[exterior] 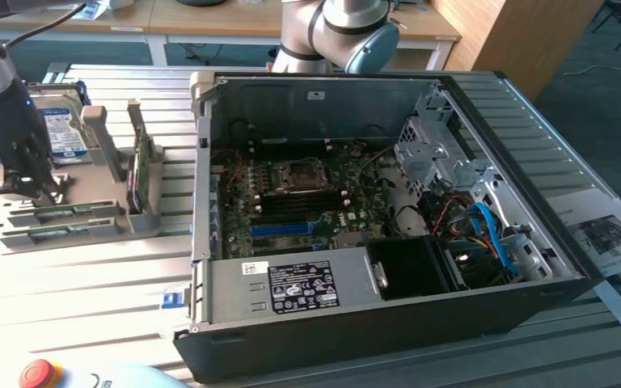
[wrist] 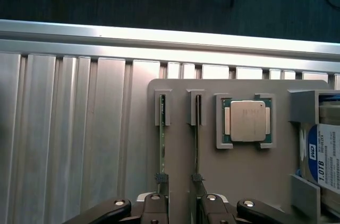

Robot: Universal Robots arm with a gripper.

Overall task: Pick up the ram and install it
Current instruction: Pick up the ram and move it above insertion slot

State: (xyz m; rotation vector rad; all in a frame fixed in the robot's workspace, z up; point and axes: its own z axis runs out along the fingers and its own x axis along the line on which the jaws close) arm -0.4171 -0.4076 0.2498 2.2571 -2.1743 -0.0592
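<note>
View: exterior.
Grey holder (exterior: 127,220): sitting on the table (exterior: 95,283), carrying the loose parts.
Pincer (exterior: 28,187): hanging low over the grey holder, fingers partly open, gripping nothing.
Ram (exterior: 65,234): lying on its long edge in the grey holder's outermost slot, not yet lifted.
Second stick (exterior: 73,212): resting the same way in the grey holder's next slot inward.
Hard drive (exterior: 57,129): standing upright at the grey holder's end farthest from the ram.
Computer case (exterior: 397,267): lying open just beside the grey holder, toward the exterior view's right, baring its motherboard (exterior: 289,202).
View: wrist.
Pincer (wrist: 181,210): hovering partly open over the near ends of both sticks, clamping neither.
Ram (wrist: 162,144): showing edge-on in the slot nearest the grey holder's (wrist: 249,181) rim.
Second stick (wrist: 196,139): running parallel in the neighbouring slot, apart from the ram.
Processor (wrist: 247,121): sitting flat in a square recess of the grey holder, just beside the second stick.
Hard drive (wrist: 325,155): filling the grey holder's compartment beyond the processor.
Table (wrist: 64,128): stretching out in ribbed metal past the grey holder's rim.
</note>
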